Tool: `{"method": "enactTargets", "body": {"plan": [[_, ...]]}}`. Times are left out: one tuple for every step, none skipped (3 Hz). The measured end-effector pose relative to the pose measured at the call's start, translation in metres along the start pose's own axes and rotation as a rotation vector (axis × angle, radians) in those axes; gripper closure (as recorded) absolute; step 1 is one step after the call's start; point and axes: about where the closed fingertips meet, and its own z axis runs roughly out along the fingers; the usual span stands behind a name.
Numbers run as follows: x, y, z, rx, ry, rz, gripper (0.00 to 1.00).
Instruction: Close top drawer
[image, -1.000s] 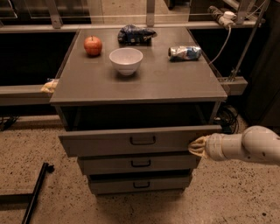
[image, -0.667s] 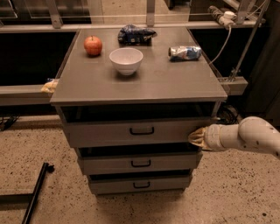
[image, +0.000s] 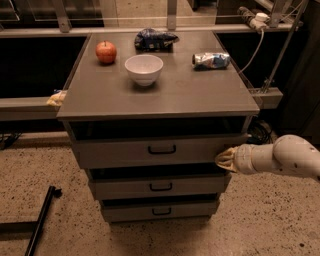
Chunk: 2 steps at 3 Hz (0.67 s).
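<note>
two shorter drawers sit lowest and nearest. just above them, the hand presses on the right end of the top drawer; whether the hand is wide or narrow i cannot tell. in the last second that drawer has slid inward, the hand following. a dark gap remains under the desk, so more pushing seems needed. farther back, the bowl and apple have not stirred.
</note>
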Motion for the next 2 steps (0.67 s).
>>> {"method": "enactTargets", "body": {"plan": [[-0.0182, 0.0268, -0.0250, -0.033, -0.004, 0.029, 1.00], [-0.0192, 0.0318, -0.0256, -0.041, -0.002, 0.028, 0.81]]}}
